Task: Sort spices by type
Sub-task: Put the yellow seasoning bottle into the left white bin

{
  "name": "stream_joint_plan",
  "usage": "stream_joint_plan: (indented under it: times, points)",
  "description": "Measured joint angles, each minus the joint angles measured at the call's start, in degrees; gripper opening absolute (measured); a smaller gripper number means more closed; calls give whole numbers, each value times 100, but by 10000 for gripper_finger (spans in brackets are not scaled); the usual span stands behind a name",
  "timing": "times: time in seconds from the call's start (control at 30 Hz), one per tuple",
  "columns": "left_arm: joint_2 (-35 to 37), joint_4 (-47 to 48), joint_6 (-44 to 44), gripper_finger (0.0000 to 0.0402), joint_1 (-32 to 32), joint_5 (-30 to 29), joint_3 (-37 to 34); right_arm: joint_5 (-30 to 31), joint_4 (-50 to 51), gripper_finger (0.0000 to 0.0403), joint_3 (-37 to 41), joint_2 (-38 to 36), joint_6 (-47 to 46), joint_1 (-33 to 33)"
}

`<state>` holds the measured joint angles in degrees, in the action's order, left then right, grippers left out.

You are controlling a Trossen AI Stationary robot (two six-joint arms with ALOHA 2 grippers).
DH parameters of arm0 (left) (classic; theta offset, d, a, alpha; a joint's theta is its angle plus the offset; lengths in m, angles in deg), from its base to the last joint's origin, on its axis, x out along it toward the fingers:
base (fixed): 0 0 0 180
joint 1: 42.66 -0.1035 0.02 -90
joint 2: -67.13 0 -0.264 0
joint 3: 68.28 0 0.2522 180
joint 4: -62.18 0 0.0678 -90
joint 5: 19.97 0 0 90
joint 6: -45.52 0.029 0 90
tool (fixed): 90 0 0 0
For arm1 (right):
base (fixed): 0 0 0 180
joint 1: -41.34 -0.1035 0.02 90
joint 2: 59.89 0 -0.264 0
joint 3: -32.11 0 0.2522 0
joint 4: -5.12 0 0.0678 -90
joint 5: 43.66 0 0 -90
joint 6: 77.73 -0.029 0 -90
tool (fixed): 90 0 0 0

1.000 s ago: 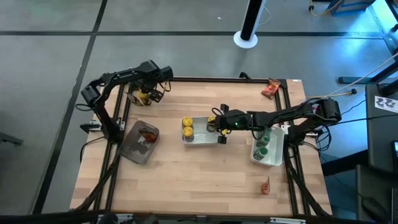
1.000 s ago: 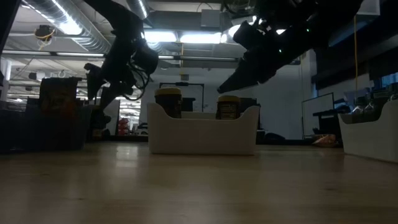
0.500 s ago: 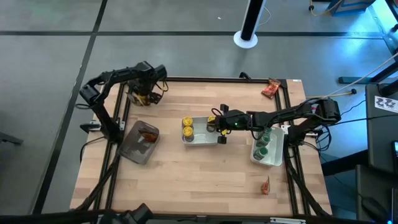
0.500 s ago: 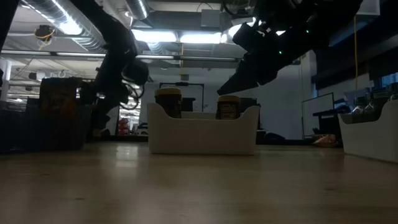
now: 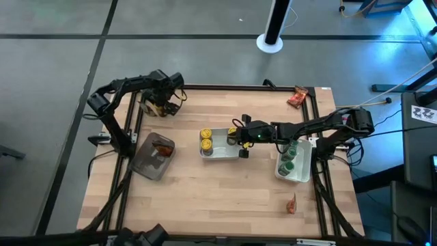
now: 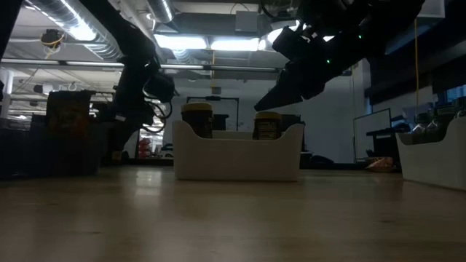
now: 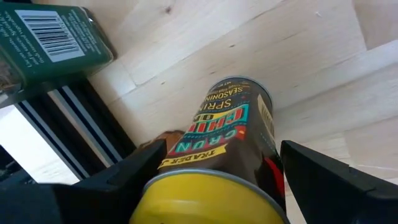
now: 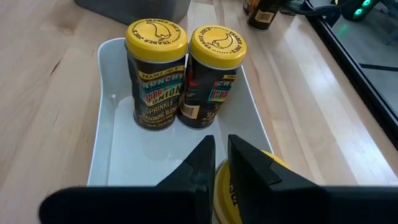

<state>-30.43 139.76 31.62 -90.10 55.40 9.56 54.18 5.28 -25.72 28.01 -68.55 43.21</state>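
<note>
A jar with a yellow lid [image 7: 208,199] stands on its base near the table's far left corner. My left gripper [image 5: 162,107] points steeply down over it, open, with one finger on either side of the jar [image 7: 222,149]. The middle white tray [image 5: 222,154] holds two yellow-lidded jars [image 8: 180,74] at its left end and a third [image 8: 252,186] at its right end. My right gripper [image 8: 221,158] is shut just above that third jar's lid [image 6: 267,115]. Green-lidded jars [image 5: 289,159] stand in the right tray. My right gripper's shut fingertips [image 8: 202,163] slant down from the table's right side, just over the third jar's yellow lid. Whether they touch the lid I cannot tell.
A clear grey bin [image 5: 147,164] with red-orange packets lies at the left. Loose red packets lie at the far right corner [image 5: 295,98] and near the right front edge [image 5: 292,203]. A green box [image 7: 50,43] lies beside the table frame near the left jar.
My left gripper has come down over the jar at the far left corner and tipped to point more steeply down, its fingers still apart.
</note>
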Motion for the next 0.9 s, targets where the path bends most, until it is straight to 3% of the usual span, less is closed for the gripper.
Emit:
stream_joint_plan:
  times: [0.1,0.3,0.6,0.9]
  points:
    - [0,2,91,281,39,-2,0,0,-7,46,0,0,10,0]
    - [7,10,199,214,109,-1,5,0,-7,46,2,0,10,0]
    - [46,586,186,216,534,-9,402,8,747,46,4,-462,-140,-85]
    - [687,882,-87,214,1184,-13,1112,15,1372,46,4,-1106,-151,-547]
